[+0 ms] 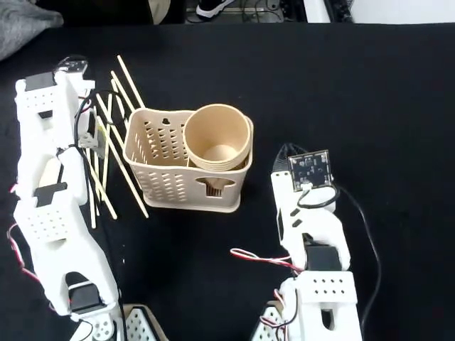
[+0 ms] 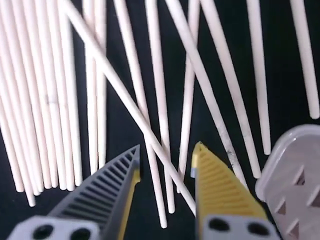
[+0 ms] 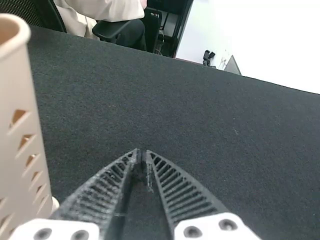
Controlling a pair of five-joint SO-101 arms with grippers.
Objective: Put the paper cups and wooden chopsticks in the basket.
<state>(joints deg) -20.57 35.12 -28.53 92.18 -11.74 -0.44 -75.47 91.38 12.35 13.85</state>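
Note:
Several wooden chopsticks [image 1: 106,153] lie scattered on the black table left of the beige basket [image 1: 160,170]. Stacked paper cups [image 1: 217,136] stand inside the basket's right half. My left gripper [image 2: 166,156] hangs open just above the chopsticks [image 2: 150,80], its fingertips straddling two or three crossed sticks; the basket's corner [image 2: 292,175] is beside it. In the high view the left arm [image 1: 53,135] covers part of the pile. My right gripper [image 3: 141,155] is shut on nothing, low over bare table right of the basket [image 3: 17,125]; its arm [image 1: 309,206] stands there.
Loose red and white wires [image 1: 259,257] lie near the right arm's base. The black cloth stretches bare to the right and behind the basket. A grey cloth [image 1: 21,25] sits at the far left corner.

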